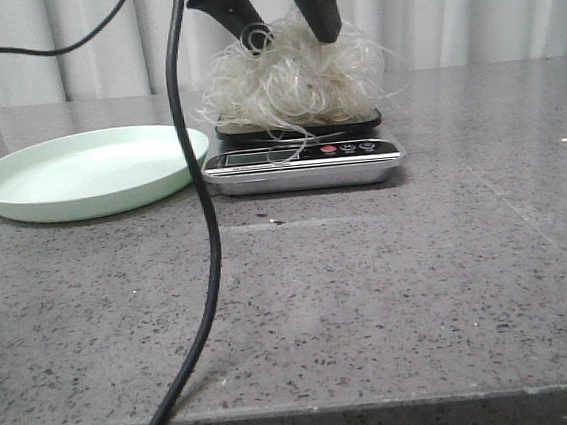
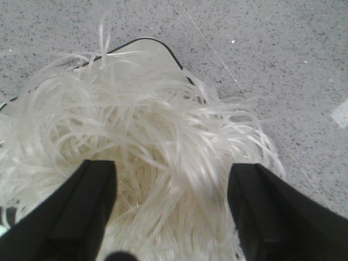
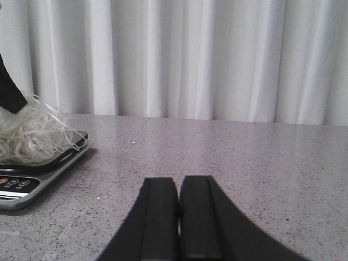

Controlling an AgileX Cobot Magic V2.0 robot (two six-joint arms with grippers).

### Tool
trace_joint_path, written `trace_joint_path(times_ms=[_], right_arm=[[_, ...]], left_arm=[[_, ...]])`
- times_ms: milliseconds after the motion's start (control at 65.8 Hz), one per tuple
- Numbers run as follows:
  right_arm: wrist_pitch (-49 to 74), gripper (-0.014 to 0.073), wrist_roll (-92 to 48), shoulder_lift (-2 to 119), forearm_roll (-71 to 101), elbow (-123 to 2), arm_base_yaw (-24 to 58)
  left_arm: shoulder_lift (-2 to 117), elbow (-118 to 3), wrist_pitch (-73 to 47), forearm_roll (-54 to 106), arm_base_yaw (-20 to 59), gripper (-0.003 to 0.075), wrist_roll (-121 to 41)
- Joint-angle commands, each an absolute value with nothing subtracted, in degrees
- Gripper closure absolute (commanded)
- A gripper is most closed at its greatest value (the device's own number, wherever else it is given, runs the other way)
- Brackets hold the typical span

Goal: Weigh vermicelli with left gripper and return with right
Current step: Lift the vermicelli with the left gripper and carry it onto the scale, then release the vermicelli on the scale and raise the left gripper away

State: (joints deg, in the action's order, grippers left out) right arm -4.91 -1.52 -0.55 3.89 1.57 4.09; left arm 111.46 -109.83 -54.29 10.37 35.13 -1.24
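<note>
My left gripper (image 1: pixel 288 26) hangs spread wide over the vermicelli (image 1: pixel 291 83), fingers sunk into the top strands; whether they pinch any, I cannot tell. The mound sits on the kitchen scale (image 1: pixel 301 158), just beside the pale green plate (image 1: pixel 89 173). My right gripper (image 3: pixel 179 209) is pressed closed, empty.

Soft, even, fairly bright light with faint shadows under the scale (image 1: pixel 302 165) and plate (image 1: pixel 89 173). In the left wrist view the vermicelli (image 2: pixel 147 141) blurs.

Curtained lab bench, stone table (image 1: pixel 421 280), scale (image 1: pixel 302 163)
</note>
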Motion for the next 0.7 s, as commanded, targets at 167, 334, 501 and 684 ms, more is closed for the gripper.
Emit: trace_joint_path(times_ms=[167,334,501,684], right_arm=[[-9.6,0.0426,-1.5,-1.6,3.5,1.1,3.9],[-9.6,0.0426,-1.5,-1.6,3.5,1.1,3.9],[-9.6,0.0426,-1.5,-1.6,3.5,1.1,3.9],[-9.6,0.0426,-1.5,-1.6,3.5,1.1,3.9]], left_arm=[[99.4,-111.5,-54.9,9.9,34.9,0.0244,-1.4],[90.3,-105.0,-50.3,9.4,34.9,0.0282,-3.0],[79.1,-93.3,-44.9,9.2,34.9,0.0322,-5.0],[64.8,-76.2,-37.7,8.9,34.9,0.0379,-5.6]])
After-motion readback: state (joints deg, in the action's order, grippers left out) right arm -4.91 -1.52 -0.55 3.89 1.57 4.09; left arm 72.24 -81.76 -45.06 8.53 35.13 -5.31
